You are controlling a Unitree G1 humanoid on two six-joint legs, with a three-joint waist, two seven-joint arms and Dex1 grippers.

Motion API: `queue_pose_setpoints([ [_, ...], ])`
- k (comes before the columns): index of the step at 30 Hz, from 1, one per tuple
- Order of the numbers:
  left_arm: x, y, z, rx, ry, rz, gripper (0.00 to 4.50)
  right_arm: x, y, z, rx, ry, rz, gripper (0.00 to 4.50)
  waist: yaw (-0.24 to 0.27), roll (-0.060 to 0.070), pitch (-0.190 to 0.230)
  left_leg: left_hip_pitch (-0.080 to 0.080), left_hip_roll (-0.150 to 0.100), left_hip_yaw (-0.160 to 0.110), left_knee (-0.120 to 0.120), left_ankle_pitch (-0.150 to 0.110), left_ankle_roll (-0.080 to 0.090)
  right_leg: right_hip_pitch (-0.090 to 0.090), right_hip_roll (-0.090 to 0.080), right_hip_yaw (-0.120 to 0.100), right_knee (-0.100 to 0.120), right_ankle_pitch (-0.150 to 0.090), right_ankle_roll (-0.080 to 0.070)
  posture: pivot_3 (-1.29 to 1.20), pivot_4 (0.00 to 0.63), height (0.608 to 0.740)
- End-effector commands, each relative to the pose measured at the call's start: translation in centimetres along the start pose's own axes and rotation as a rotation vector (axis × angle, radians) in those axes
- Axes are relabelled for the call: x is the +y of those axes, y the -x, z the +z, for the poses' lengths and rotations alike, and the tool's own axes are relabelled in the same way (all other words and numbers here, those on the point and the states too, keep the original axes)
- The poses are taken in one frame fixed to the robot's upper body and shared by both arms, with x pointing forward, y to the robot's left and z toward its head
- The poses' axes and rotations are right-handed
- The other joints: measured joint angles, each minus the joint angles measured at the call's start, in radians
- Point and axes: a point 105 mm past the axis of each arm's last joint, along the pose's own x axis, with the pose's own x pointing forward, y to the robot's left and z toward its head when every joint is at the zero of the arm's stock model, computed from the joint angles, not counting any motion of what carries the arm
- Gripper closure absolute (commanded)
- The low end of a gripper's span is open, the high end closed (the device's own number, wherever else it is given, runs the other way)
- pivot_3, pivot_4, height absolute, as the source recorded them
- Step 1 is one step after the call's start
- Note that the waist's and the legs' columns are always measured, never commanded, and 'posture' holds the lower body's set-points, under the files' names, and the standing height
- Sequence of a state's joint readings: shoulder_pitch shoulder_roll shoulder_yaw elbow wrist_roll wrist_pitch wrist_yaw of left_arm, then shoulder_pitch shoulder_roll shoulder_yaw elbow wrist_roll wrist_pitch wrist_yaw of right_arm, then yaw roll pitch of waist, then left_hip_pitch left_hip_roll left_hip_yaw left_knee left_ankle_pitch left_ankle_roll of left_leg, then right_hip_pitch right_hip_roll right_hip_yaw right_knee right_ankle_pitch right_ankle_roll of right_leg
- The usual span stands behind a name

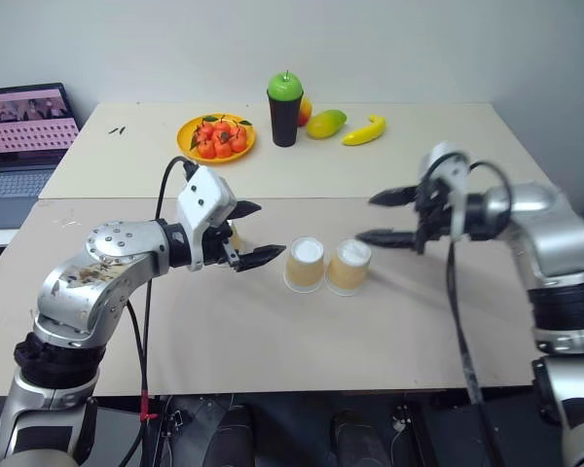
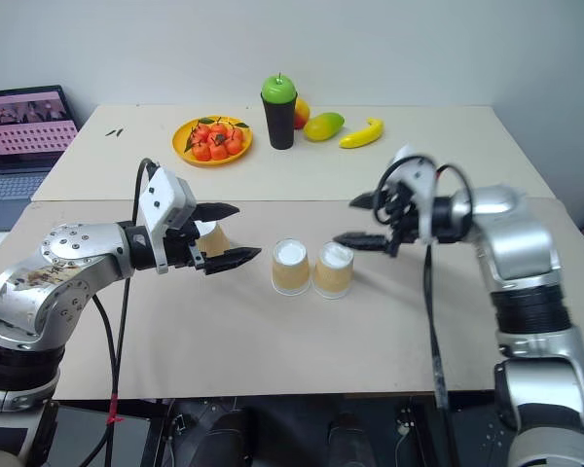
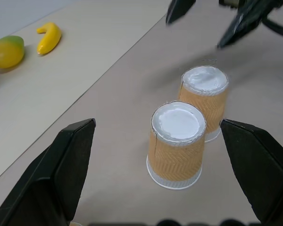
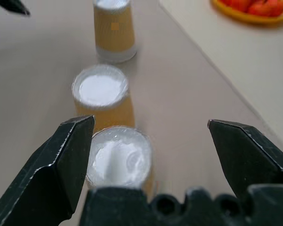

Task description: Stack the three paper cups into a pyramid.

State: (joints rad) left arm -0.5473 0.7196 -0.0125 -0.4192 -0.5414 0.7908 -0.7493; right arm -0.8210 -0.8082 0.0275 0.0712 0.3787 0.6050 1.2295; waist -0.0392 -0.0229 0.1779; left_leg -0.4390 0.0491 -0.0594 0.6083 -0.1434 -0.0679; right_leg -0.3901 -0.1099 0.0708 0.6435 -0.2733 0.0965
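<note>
Now two paper cups [image 1: 326, 265] stand upside down, side by side and touching, near the middle of the bench [image 1: 273, 331]. The third cup [image 2: 212, 238] sits behind the left gripper [image 1: 244, 233], whose fingers are spread wide with nothing in them. The right gripper [image 1: 387, 218] is spread wide too, just beside the pair. I think the next job is to grab the third cup softly and set it flat on both white tops. The cups are tan with ribbed sides.

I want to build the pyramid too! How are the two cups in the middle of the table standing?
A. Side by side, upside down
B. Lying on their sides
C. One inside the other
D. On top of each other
A: the two cups stand next to each other on the table, white bases up and wide rims down, with nothing on top of them yet.
</note>
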Motion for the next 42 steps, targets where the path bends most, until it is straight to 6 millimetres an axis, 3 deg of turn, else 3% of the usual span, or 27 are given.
queue_pose_setpoints([
  [1,0.9,1.2,0.7,-0.038,-0.002,0.076,0.0,0.2,2.7,4.3,-0.08,0.075,0.002,0.02,0.0,0.0,0.0,0.0,0.0,0.0,0.0,0.0,0.0,0.0,0.0,0.0,0.0,0.0,0.0,0.0,0.15,0.735],
  [4,1.5,2.2,0.0,-0.037,0.029,0.138,0.0,0.2,2.8,4.9,-0.081,0.102,0.001,0.02,-0.008,0.0,0.0,0.0,0.0,0.0,0.0,0.0,0.0,0.0,0.0,0.0,0.0,0.0,0.0,0.0,0.15,0.735],
  [9,3.8,5.5,-3.4,-0.034,0.099,0.45,0.0,-0.3,2.3,5.5,-0.098,0.111,-0.006,0.02,-0.008,0.0,0.0,0.001,0.0,0.0,0.0,0.0,0.0,0.0,0.0,0.001,0.001,0.0,0.0,0.0,0.15,0.735],
  [17,3.3,6.6,-7.6,-0.033,0.15,0.634,0.0,-0.3,1.7,5.7,-0.085,0.108,0.044,0.02,0.013,0.0,0.0,0.0,0.0,0.0,0.0,0.0,0.0,0.0,0.0,0.0,0.0,0.0,0.0,0.0,0.15,0.735],
  [21,3.6,6.3,-8.0,-0.06,0.166,0.668,0.0,-0.3,1.7,6.1,-0.085,0.115,0.047,0.02,0.021,0.0,0.0,0.0,0.0,0.0,0.0,0.0,0.0,0.0,0.0,0.0,0.0,0.0,-0.001,0.0,0.15,0.735],
  [32,5.5,2.5,-8.4,-0.129,0.185,0.629,0.0,0.2,3.1,7.8,-0.062,0.162,0.002,0.02,0.025,0.0,0.0,0.0,0.0,0.0,0.0,0.0,0.0,0.0,0.0,0.0,-0.001,0.0,0.0,0.0,0.15,0.735],
  [42,6.6,0.3,-8.5,-0.164,0.166,0.594,0.0,0.4,4.3,8.4,-0.031,0.175,-0.045,0.02,0.023,0.0,0.0,0.0,0.0,0.0,0.0,0.0,0.0,0.0,0.0,0.0,-0.001,0.0,0.0,0.0,0.15,0.735],
])
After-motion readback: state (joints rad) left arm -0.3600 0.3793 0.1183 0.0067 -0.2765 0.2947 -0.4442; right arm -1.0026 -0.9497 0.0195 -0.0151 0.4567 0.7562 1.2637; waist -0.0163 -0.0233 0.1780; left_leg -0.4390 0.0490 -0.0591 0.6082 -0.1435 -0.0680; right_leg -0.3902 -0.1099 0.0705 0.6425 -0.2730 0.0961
